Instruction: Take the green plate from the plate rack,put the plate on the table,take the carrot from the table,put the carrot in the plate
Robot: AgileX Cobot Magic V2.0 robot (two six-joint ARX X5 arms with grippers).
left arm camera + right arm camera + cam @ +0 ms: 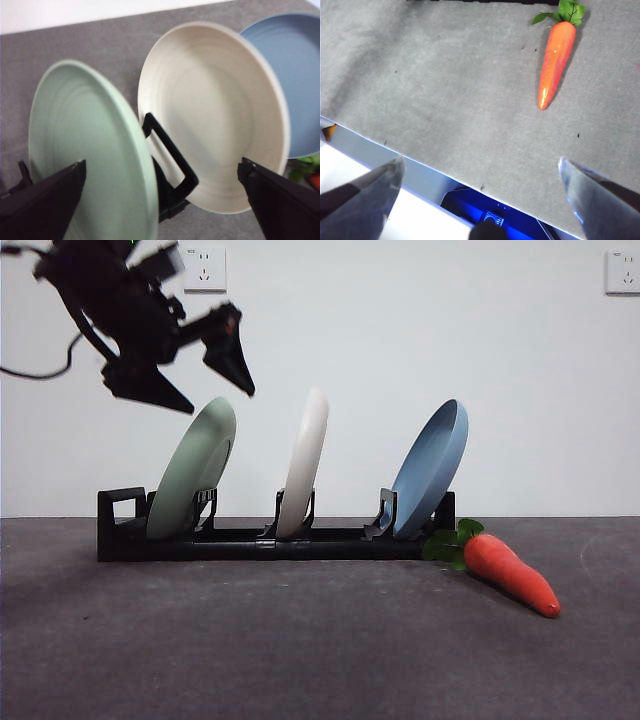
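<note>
The left gripper (200, 365), jaws apart, hovers just above the green plate (193, 480) standing in the plate rack's (255, 542) left slot, so the lift-out is unstarted and next calls for lowering astride its rim.

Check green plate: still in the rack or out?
In the rack. The green plate stands on edge, leaning, in the plate rack. The left gripper hovers above its rim, jaws open, not touching.
</note>
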